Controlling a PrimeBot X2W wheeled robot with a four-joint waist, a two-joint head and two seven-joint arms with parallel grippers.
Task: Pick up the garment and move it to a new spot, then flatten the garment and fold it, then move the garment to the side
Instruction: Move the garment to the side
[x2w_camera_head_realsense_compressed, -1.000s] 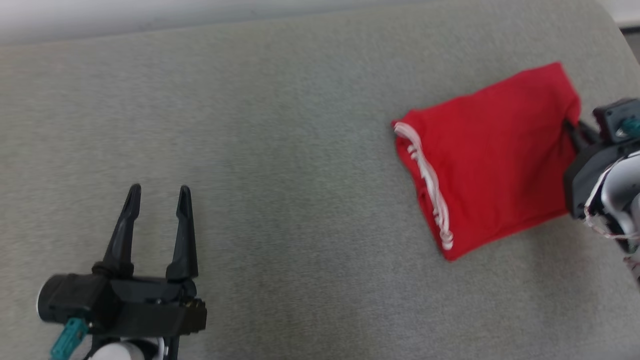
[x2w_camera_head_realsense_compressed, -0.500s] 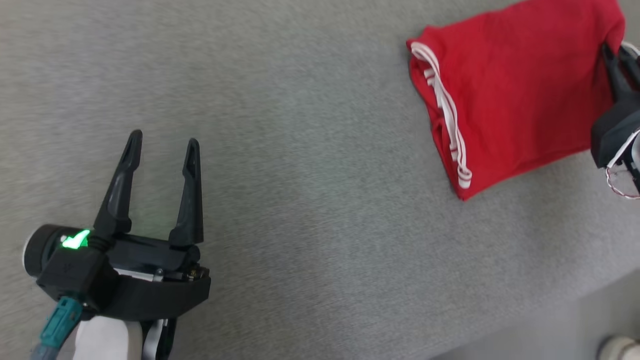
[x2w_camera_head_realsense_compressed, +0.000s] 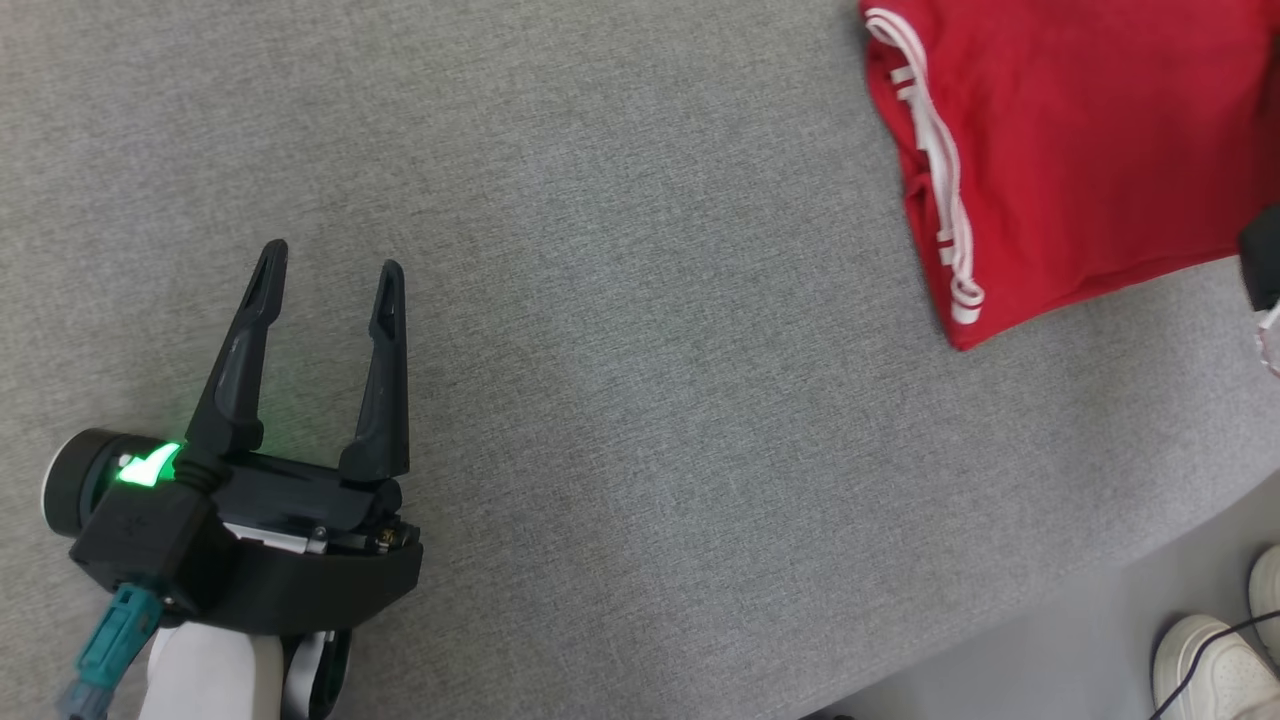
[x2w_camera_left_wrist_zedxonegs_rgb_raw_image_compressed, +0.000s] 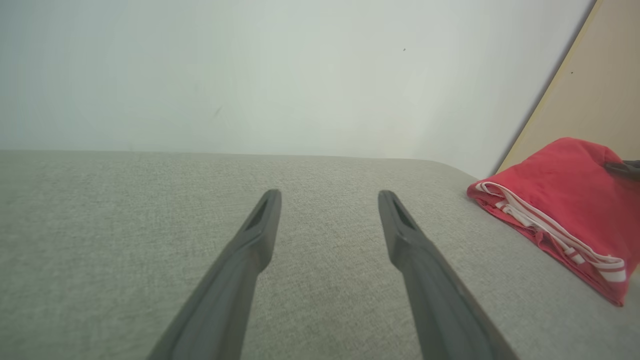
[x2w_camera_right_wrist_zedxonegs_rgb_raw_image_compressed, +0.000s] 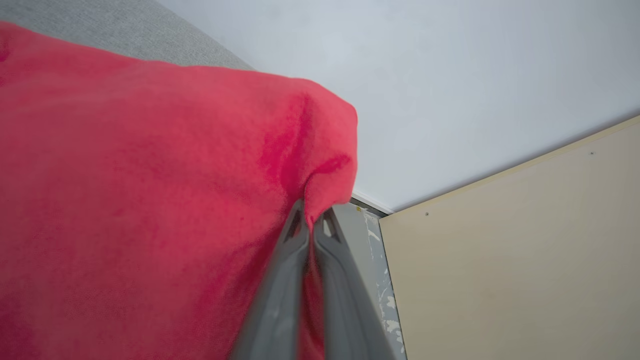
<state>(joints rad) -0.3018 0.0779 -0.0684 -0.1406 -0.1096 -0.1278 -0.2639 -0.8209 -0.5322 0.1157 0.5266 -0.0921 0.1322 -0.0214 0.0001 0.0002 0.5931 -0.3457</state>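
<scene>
The garment (x2w_camera_head_realsense_compressed: 1080, 150) is red with white stripes along one edge, folded into a thick block at the top right of the grey surface; it also lies at the right in the left wrist view (x2w_camera_left_wrist_zedxonegs_rgb_raw_image_compressed: 565, 210). In the right wrist view my right gripper (x2w_camera_right_wrist_zedxonegs_rgb_raw_image_compressed: 312, 220) is shut on an edge of the red garment (x2w_camera_right_wrist_zedxonegs_rgb_raw_image_compressed: 150, 200), which bunches up over the fingertips. A dark part of the right arm (x2w_camera_head_realsense_compressed: 1262, 268) sits at the right edge of the head view. My left gripper (x2w_camera_head_realsense_compressed: 330, 260) stands open at the lower left, far from the garment, with nothing between its fingers.
The grey fabric surface (x2w_camera_head_realsense_compressed: 620, 400) ends in an edge at the lower right, with floor beyond it. A person's white shoes (x2w_camera_head_realsense_compressed: 1210, 660) stand there beside a dark cable. A pale wall (x2w_camera_left_wrist_zedxonegs_rgb_raw_image_compressed: 250, 75) and a beige panel (x2w_camera_right_wrist_zedxonegs_rgb_raw_image_compressed: 525, 260) lie behind the surface.
The head camera has tilted down and shifted, so the garment now sits at the top right edge and the shoes have come into view. The right gripper stays shut on the garment.
</scene>
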